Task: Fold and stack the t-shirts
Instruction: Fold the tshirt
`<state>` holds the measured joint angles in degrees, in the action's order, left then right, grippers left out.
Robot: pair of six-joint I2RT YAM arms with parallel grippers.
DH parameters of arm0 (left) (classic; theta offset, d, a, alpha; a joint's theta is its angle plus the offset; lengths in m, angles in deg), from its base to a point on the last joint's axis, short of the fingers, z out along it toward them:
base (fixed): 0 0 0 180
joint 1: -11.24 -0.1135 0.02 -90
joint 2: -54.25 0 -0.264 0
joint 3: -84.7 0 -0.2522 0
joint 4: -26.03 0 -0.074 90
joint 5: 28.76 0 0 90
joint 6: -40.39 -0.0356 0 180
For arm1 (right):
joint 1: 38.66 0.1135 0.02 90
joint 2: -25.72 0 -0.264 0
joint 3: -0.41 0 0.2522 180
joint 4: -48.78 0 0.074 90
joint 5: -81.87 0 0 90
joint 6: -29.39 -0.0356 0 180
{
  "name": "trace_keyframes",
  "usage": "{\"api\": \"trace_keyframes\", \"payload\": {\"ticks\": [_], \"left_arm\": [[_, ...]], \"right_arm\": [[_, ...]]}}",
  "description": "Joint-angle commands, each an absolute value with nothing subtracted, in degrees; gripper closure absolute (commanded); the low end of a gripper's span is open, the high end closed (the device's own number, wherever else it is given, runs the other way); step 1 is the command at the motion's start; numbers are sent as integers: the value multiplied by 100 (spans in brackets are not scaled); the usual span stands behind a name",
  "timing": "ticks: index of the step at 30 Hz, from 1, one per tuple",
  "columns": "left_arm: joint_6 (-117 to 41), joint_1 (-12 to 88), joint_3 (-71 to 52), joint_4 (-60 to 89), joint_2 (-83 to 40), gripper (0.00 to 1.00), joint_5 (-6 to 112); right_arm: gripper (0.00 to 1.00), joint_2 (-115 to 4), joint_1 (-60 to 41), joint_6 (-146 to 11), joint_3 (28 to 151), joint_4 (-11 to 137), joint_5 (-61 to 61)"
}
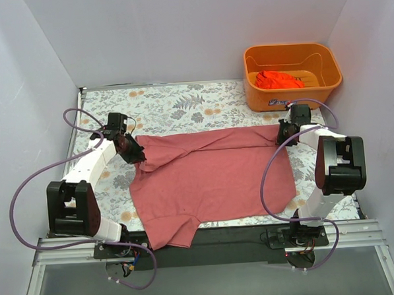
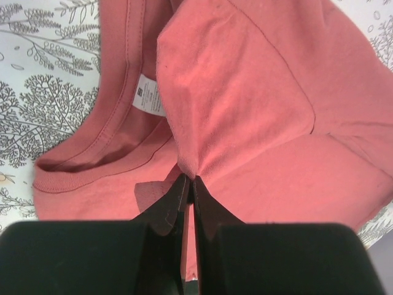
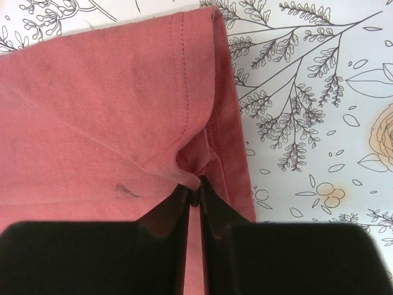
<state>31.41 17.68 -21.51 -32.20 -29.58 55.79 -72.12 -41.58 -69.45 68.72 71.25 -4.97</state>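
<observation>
T-shirt in dusty pink-red (image 1: 212,180) lay spread across the floral table (image 1: 181,102), gripped at two ends.
Overhead alone showed the one orange basket (image 1: 291,47) at the far right corner, holding a second, orange-red t-shirt (image 1: 279,79). The left gripper (image 2: 188,179) pinched cloth beside the collar, the right gripper (image 3: 194,189) a fold by a stitched edge. One white neck label (image 2: 147,95) appeared in the left wrist view only.

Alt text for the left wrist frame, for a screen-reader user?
Left gripper, jaws shut, pinches a raised fold of the dusty pink-red t-shirt beside its collar. The white neck label shows inside the collar, and the floral tablecloth is visible at left.
</observation>
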Motion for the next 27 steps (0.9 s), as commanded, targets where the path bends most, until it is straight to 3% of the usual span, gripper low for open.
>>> {"api": "trace_keyframes", "payload": {"ticks": [1, 5, 8, 14, 20, 27], "left_arm": [[3169, 1731, -2300, -3212, -2617, 100, 5360], [3178, 1731, -2335, -3194, -2555, 100, 5237], [3169, 1731, -2248, -3159, -2616, 100, 5087], [3073, 1731, -1730, -3089, -3003, 100, 5253], [2994, 1731, -1106, -2773, -3879, 100, 5710], [2844, 1731, 62, -2614, -5066, 100, 5860]], "right_arm": [[83, -7175, -4192, -6966, 7104, 7318, -619], [58, -6991, -4192, -6992, 7183, 7502, -655], [46, -6737, -4174, -7010, 7244, 7695, -576], [36, -5929, -3876, -7168, 7218, 7933, -733], [36, -5479, -2462, -6879, 7192, 7574, -604], [51, -6198, -572, -6404, 7516, 6459, 118]]}}
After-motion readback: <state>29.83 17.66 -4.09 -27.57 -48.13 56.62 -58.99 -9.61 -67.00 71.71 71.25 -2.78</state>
